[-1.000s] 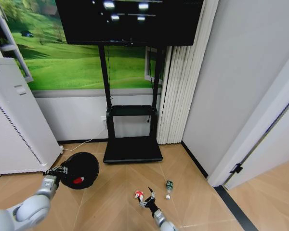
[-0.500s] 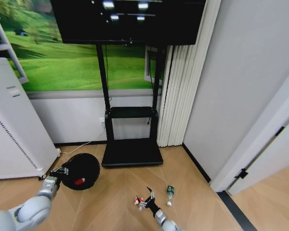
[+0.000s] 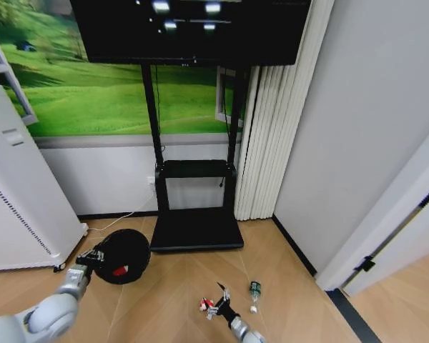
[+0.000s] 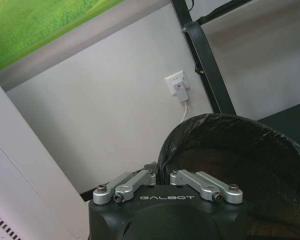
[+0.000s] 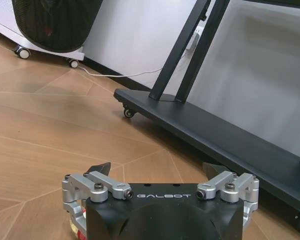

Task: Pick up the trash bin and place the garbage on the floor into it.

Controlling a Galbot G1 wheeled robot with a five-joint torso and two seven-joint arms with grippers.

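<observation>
Left gripper (image 3: 93,256) clamps the trash bin (image 3: 121,255) rim, bin tipped.
Right gripper (image 3: 216,304), fingers spread, low over a red-and-white wrapper (image 3: 205,304); bottle (image 3: 254,294) nearby.

Your left gripper (image 4: 157,172) hides its own fingertips on the bin (image 4: 240,165) rim. The wrapper (image 5: 76,226) sits partly behind the right gripper (image 3: 217,306). The bottle (image 3: 254,291) label is too small to read.
</observation>
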